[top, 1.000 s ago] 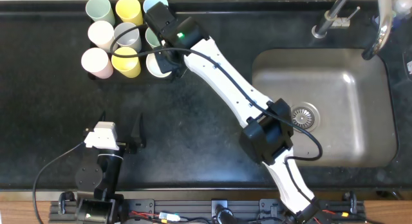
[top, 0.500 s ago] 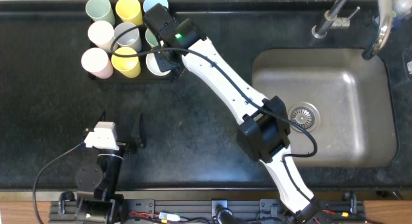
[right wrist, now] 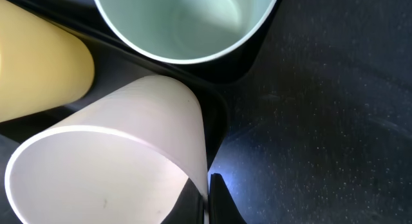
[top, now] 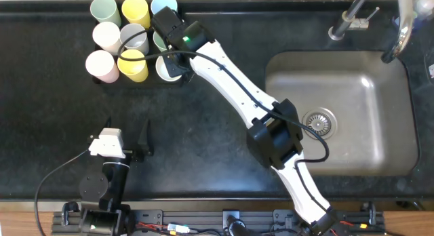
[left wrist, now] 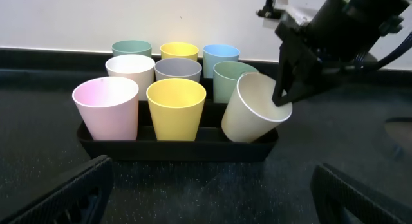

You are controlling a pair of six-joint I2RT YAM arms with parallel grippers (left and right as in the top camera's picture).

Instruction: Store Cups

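A black tray (left wrist: 174, 150) at the counter's back left holds several upright cups: pink (left wrist: 105, 108), yellow (left wrist: 176, 108), white (left wrist: 130, 68), grey (left wrist: 178, 69) and more behind. My right gripper (top: 175, 66) reaches across to the tray's front right slot and is shut on the rim of a cream cup (left wrist: 254, 108), which leans tilted there. In the right wrist view the cream cup (right wrist: 109, 166) lies beside a green cup (right wrist: 187, 21) and a yellow cup (right wrist: 38, 69). My left gripper (top: 127, 138) rests open near the counter's front left, facing the tray.
A steel sink (top: 366, 127) with a faucet (top: 352, 19) takes up the right side. The right arm stretches diagonally over the dark counter (top: 203, 148) from the front right to the tray.
The right arm's elbow has drifted slightly to the left. The cream cup stays tilted in the gripper at the tray's corner. The left arm has not moved.
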